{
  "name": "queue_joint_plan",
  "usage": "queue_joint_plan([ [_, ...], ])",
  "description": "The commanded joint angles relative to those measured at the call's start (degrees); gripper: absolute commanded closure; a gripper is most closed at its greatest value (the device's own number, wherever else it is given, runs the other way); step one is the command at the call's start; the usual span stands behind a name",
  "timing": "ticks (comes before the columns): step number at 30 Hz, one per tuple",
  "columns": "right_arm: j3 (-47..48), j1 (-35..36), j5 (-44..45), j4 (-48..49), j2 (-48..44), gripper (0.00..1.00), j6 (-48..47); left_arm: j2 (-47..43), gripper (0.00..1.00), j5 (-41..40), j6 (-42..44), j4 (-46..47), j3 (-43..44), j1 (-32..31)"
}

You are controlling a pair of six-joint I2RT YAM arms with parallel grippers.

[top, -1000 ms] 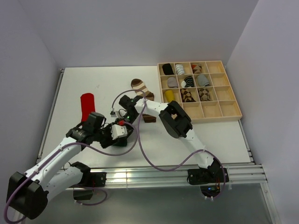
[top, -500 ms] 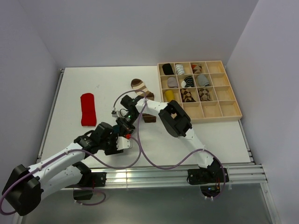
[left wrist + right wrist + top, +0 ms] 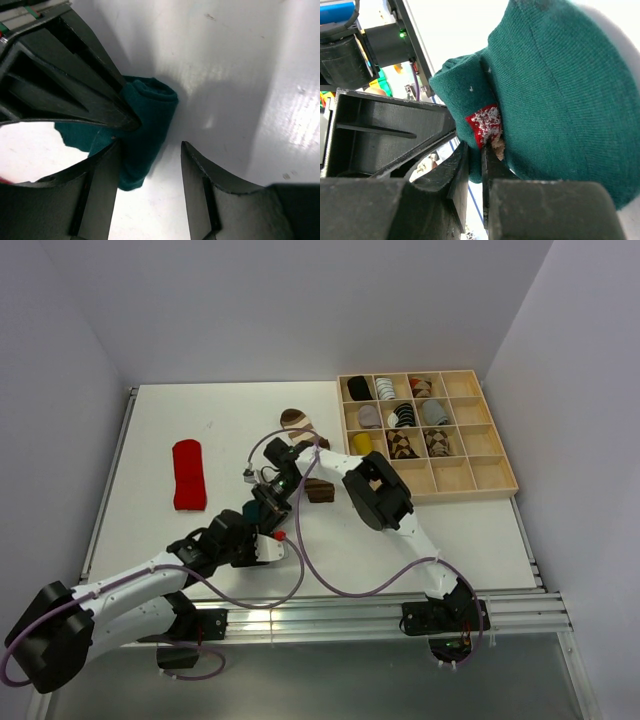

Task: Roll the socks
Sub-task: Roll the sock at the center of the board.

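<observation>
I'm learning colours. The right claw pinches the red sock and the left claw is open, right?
The colour is wrong: the right wrist view shows the right gripper pinching the dark teal sock. The red sock lies untouched. The left gripper is open.

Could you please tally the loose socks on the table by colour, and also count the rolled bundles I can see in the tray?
dark teal sock: 1
brown-and-cream striped sock: 1
red sock: 1
rolled bundles in view in the wooden tray: 9
Total: 12
</observation>
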Motion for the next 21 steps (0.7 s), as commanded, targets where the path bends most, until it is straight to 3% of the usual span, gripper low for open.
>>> queue_joint_plan([
  [1, -0.1, 0.2, 4.2, 0.9, 2.9, 0.84, -2.1, 1.4, 0.45, -4.1, 1.3, 6.9, -2.5, -1.4],
  [6, -0.2, 0.0, 3.5, 0.7, 2.9, 0.83, -2.2, 1.8, 0.48, -11.1, 2.7, 16.8, -5.0, -3.2],
  [14, -0.3, -0.3, 3.4, -0.1, 2.9, 0.83, -2.9, 6.9, 0.51, -9.7, 3.2, 15.2, -3.9, -3.6],
  [17, -0.6, -0.3, 3.7, -0.7, 2.3, 0.81, -3.5, 8.9, 0.65, -7.4, 2.8, 10.2, -1.0, -3.6],
  [18, -0.7, -0.4, 3.6, -0.8, 2.1, 0.80, -4.0, 10.2, 0.80, -6.1, 2.2, 9.5, -0.3, -3.6],
  [21, -4.1, -0.9, 5.5, 4.1, -0.8, 0.71, -1.4, 12.8, 0.94, -3.2, -0.3, 1.8, 4.7, -3.6],
])
